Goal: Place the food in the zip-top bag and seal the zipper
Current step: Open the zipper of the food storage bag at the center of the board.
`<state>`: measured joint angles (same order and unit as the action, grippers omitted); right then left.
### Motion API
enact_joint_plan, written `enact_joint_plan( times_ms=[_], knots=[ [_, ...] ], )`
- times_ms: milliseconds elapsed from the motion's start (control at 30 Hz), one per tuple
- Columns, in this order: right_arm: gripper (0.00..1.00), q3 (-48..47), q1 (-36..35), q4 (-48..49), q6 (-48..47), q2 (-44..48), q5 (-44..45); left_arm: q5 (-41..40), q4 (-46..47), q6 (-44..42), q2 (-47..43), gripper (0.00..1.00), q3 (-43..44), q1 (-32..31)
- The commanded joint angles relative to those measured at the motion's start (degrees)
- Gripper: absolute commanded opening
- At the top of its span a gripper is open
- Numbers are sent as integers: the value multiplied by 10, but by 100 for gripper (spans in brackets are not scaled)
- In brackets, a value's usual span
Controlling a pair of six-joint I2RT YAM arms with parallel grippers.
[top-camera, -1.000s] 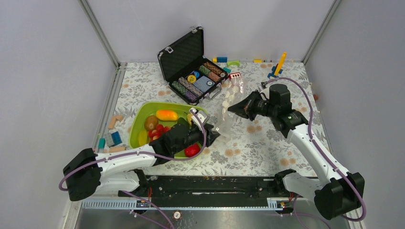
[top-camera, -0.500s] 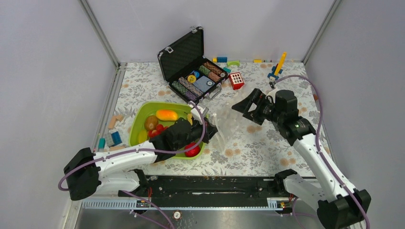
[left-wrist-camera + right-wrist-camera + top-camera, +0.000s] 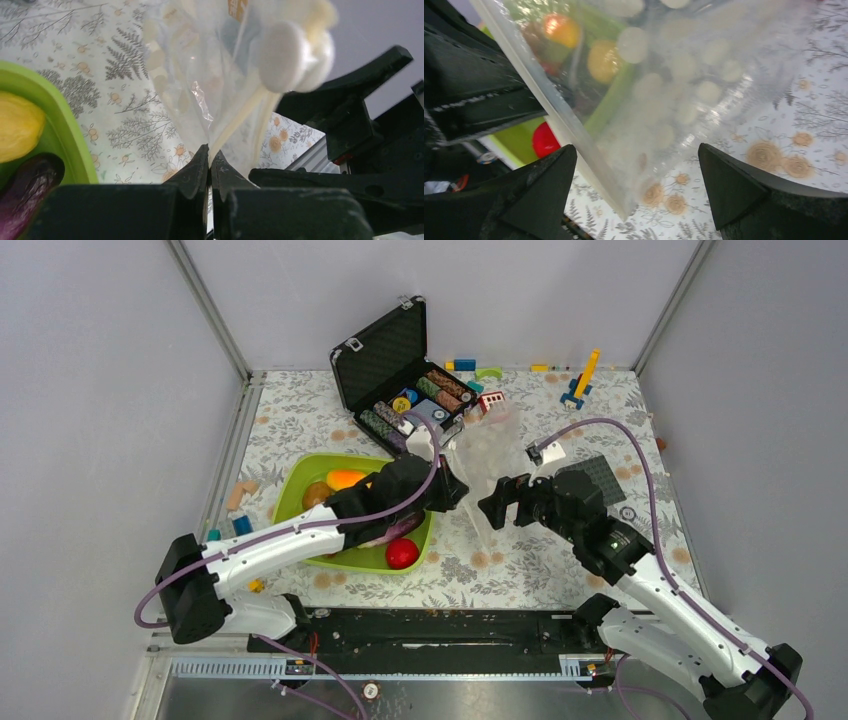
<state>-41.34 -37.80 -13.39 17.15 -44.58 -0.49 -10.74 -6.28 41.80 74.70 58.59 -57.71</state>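
The top camera looks down from behind; both wrist cameras closely face the same clear white-dotted plastic bag (image 3: 684, 80).

Black case (image 3: 380, 355) at the far middle of the flowered bench (image 3: 300, 410): stands open, holds rows of striped chips (image 3: 385, 428). Red block (image 3: 491, 401) just beside it. Yellow stick (image 3: 588, 368) on a blue block (image 3: 573, 397) near the far right corner. Green tray (image 3: 292, 480) toward the near left, tan block (image 3: 242, 490) beside its left rim.
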Motion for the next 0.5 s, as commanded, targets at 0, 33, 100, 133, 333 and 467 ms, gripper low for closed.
enact_joint_plan(
  times_ms=[0, 33, 100, 133, 333, 467],
  knots=[
    [100, 17, -7, 72, -46, 17, 67, -24, -44, 63, 4, 0, 36, 18],
    [100, 18, -7, 75, -46, 19, 69, -23, -45, 64, 4, 0, 37, 19],
    [99, 19, -9, 79, -47, 16, 80, -22, -50, 67, 6, 0, 40, 19],
    [99, 19, -11, 80, -48, 12, 81, -22, -52, 71, 6, 0, 41, 19],
    [97, 6, -47, 84, -64, -21, 87, -40, -58, 81, 6, 0, 39, 19],
    [97, 0, -61, 89, -69, -41, 103, -41, -58, 83, 9, 0, 39, 19]
  ],
)
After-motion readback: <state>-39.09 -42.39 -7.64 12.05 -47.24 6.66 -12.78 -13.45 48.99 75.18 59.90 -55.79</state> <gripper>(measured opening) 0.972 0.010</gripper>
